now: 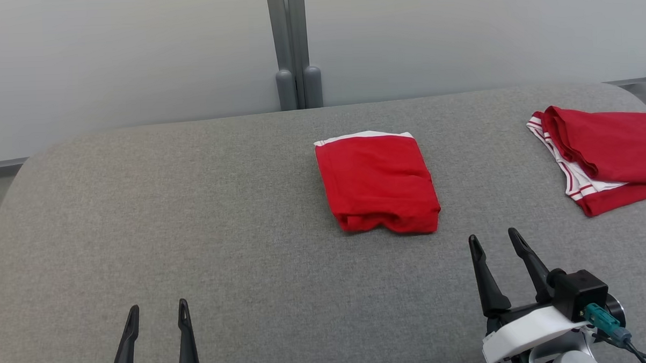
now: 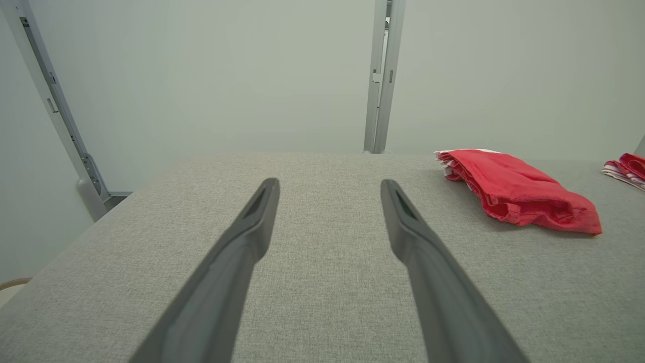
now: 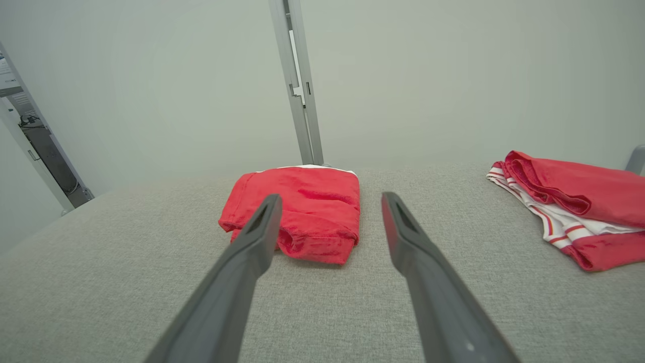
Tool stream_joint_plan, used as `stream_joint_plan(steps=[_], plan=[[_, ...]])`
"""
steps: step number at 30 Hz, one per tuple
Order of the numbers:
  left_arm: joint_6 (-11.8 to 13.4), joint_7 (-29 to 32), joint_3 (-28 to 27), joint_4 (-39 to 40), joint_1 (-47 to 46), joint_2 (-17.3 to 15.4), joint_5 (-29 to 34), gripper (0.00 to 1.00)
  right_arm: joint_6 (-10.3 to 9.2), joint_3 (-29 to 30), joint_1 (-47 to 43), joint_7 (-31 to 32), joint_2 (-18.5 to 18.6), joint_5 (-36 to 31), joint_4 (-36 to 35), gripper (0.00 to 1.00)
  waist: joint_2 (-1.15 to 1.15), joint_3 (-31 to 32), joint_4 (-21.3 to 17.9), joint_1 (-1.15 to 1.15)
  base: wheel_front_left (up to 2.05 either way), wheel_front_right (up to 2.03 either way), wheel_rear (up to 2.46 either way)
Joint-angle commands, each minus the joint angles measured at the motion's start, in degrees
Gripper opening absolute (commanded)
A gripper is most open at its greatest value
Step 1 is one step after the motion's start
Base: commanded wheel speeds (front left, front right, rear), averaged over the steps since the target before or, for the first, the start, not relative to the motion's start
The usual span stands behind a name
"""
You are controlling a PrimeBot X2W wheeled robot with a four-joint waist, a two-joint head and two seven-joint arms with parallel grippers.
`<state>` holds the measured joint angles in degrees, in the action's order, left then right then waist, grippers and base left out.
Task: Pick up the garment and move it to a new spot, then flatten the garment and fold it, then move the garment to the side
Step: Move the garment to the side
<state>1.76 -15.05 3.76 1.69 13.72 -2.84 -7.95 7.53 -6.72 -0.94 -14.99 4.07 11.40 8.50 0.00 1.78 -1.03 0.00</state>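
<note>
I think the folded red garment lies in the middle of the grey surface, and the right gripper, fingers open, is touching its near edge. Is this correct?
Not quite. In the head view the right gripper, fingers open, is apart from the folded red garment, with bare grey surface between them. The rest is right.

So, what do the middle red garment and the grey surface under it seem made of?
Middle red garment: probably soft knit cotton, matte; it creases and its edges roll. Grey surface: seemingly woven upholstery fabric, matte, fine heathered weave.
</note>
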Motion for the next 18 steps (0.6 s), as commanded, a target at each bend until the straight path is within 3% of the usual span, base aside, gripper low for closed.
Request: stream_joint_plan(steps=[1,8,15,18], plan=[[-0.14,-0.14,0.02,-0.12,0.01,-0.12,-0.14,1.00,-0.10,0.08,-0.36,-0.24,-0.17,0.24,0.18,1.00,0.00,-0.08,0.20,0.00,0.00,0.00,0.00],[-0.94,-0.14,1.01,-0.55,-1.11,-0.11,0.52,1.00,-0.10,-0.55,1.17,-0.24,-0.37,1.19,0.33,1.00,0.00,-1.00,1.84,0.00,0.00,0.00,0.00],[-1.18,-0.14,3.28,0.85,-2.47,-0.11,1.62,1.00,-0.07,-1.00,6.12,-0.23,-0.40,12.71,4.92,1.00,0.00,-3.30,4.21,0.00,0.00,0.00,0.00],[-1.13,-0.14,4.67,1.70,-3.80,-0.11,2.05,1.00,-0.07,-3.21,11.43,-0.22,2.18,18.11,9.96,1.00,0.00,-5.91,5.70,0.00,0.00,0.00,0.00]])
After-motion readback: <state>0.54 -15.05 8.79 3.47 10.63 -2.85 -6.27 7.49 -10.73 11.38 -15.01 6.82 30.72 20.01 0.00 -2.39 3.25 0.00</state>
